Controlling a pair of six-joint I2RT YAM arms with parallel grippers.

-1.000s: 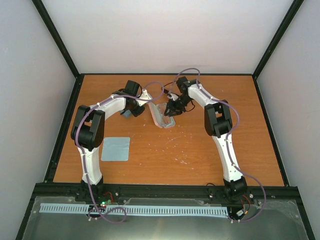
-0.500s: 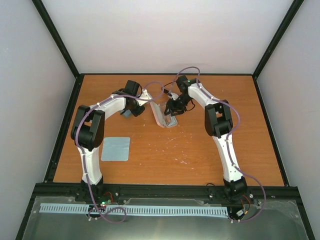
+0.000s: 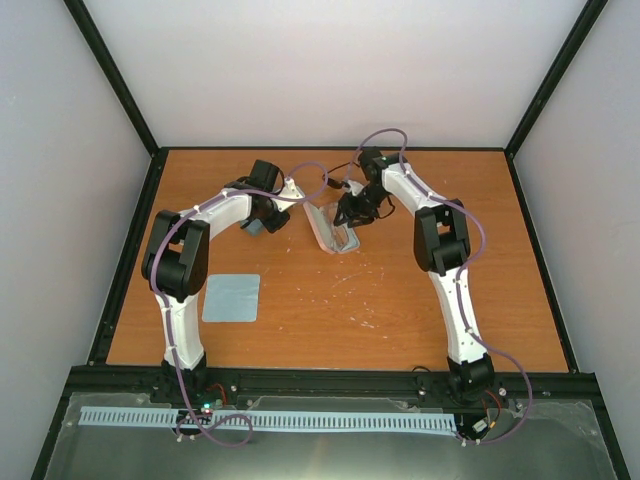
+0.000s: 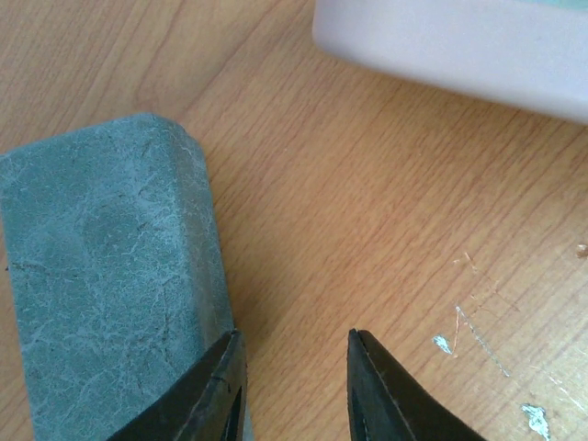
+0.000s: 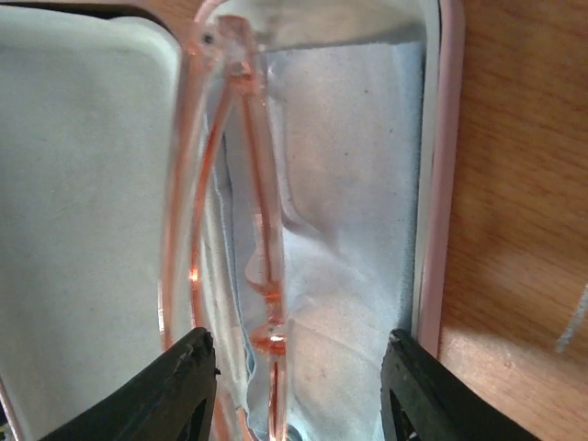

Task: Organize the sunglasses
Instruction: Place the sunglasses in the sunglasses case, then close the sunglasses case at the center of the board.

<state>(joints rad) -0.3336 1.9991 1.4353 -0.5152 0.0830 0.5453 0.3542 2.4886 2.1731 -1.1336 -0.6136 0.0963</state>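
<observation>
**Clear-framed pair laid in the open case, jaws spread around it**

The right gripper [image 5: 294, 367] is held directly over the open pink case [image 5: 442, 184], its jaws apart. The pale reddish-clear sunglasses [image 5: 260, 230] are seen between them, and no pad can be seen pressing on the frame. The pair appears to be lying free in the case rather than being carried. The jaws are probably kept straddling it so that it can be nudged or gripped again if it sits badly.

The sunglasses are folded and rest on a light-blue cloth [image 5: 354, 184] that lines the tray, presumably placed there to protect the lenses. In the right wrist view their long axis runs from 12 to 6 o'clock, parallel to the case walls, with a hinge corner at 12 o'clock. In the top view the case lies roughly from 11 to 5 o'clock.

The left gripper [image 4: 292, 344] is parked low over the table [image 4: 367, 202], its jaws narrowly apart with only bare wood between them. The blue-grey case [image 4: 101, 294] lies just beside it at 9 o'clock. The black pair cannot be made out in any view
</observation>
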